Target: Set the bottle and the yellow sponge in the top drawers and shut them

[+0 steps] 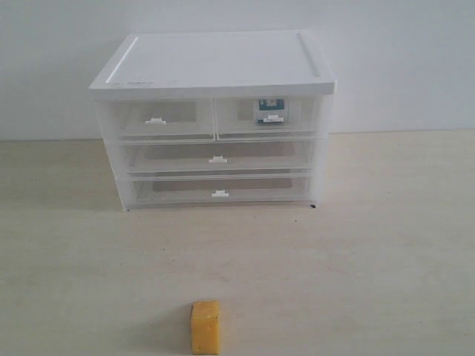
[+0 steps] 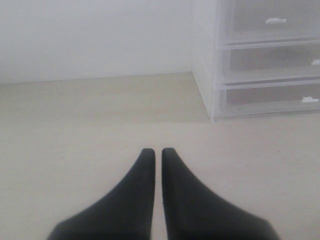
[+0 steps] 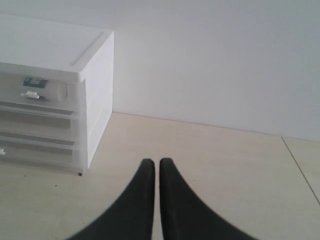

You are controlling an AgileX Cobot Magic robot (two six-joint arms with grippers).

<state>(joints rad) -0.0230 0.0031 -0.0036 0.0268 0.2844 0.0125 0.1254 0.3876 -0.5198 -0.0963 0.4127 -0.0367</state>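
The bottle [image 1: 271,110] lies inside the top right drawer [image 1: 297,119], which is pushed in; its teal label [image 3: 34,81] shows through the translucent front. The top left drawer [image 1: 178,117] is pushed in too, with nothing visible inside. The yellow sponge [image 1: 205,326] stands on the table near the front edge, well in front of the cabinet. Neither gripper appears in the exterior view. My left gripper [image 2: 157,151] is shut and holds nothing, hovering over bare table left of the cabinet. My right gripper [image 3: 153,162] is shut and holds nothing, to the right of the cabinet.
The white cabinet [image 1: 215,63] stands at the back of the pale wooden table [image 1: 371,245] against a white wall. Below the top drawers are two full-width drawers [image 1: 217,158], both pushed in.
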